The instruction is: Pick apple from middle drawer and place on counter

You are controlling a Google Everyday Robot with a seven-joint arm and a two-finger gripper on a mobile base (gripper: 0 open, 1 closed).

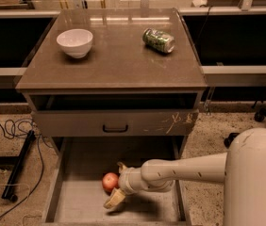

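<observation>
One round apple [109,181] lay in the middle drawer [76,207], between the spread fingers of the gripper [114,184]; one bowl [75,42] and one can [159,40] were on the counter [119,65].

White bowl [75,42], green can [159,40], floor cables [11,126]

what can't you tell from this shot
Camera view:
- Whether the open pincer, in the middle drawer at the apple, touches the apple: its wrist covers that side.
- The drawer's near end: cut off by the bottom edge.
- The green can label: too small.
- The slot under the counter: too dark.
</observation>
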